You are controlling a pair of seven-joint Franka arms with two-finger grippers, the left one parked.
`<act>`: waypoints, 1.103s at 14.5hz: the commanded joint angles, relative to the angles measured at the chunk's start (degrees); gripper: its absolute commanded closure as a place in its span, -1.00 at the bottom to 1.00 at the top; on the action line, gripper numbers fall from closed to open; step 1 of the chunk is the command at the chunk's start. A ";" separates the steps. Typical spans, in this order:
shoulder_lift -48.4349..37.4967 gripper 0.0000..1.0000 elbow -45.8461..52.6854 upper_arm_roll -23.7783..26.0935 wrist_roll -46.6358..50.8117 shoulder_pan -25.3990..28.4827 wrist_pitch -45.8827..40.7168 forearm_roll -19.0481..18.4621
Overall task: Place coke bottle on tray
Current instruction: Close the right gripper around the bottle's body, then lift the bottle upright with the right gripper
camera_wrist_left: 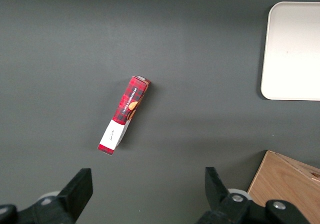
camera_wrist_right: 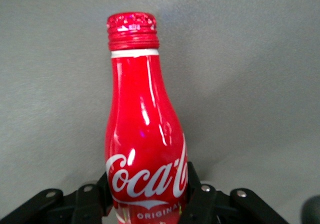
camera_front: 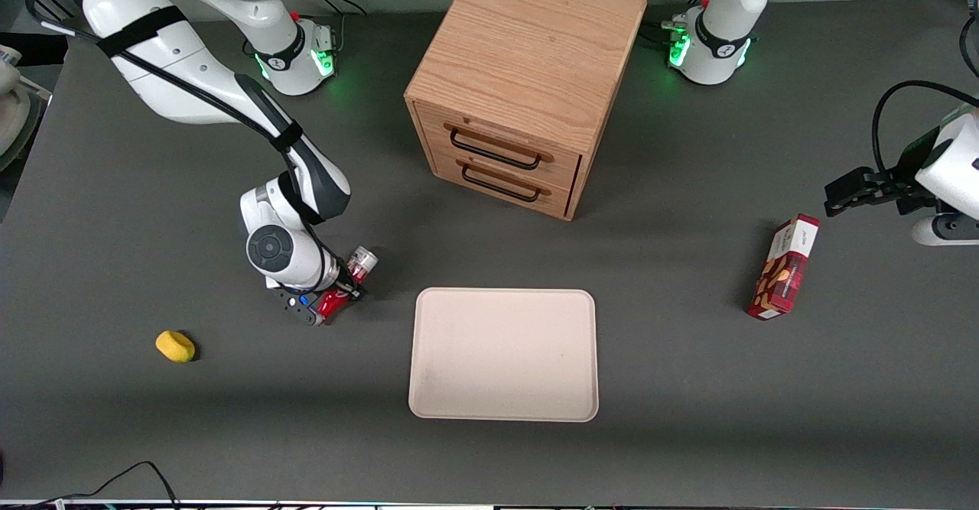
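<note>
Where gripper (camera_front: 334, 297) clamps, coke bottle (camera_wrist_right: 142, 134) between fingers

The coke bottle (camera_front: 348, 284) is mostly covered by the tool (camera_front: 336, 290) and its wrist at about nine o'clock of the tray (camera_front: 503, 407); only both ends show. In the right wrist view the bottle's base is cut off.

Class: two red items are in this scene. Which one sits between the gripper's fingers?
The coke bottle, gripped low on its body by the gripper beside the tray. The red snack box lies untouched toward the parked arm's end.
</note>
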 commanded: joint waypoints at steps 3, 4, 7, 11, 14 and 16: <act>-10.57 1.00 5.92 2.01 -6.30 -0.44 -18.19 -0.93; -12.07 1.00 8.47 2.01 -9.72 -0.62 -23.02 -0.58; -14.10 1.00 20.31 2.18 -18.87 -0.18 -37.17 1.35; -8.50 1.00 38.25 9.02 -20.65 -0.18 -46.53 2.24; -1.83 1.00 46.52 13.87 -20.65 1.30 -44.17 1.80; 3.01 1.00 48.74 15.62 -20.48 1.75 -39.27 1.97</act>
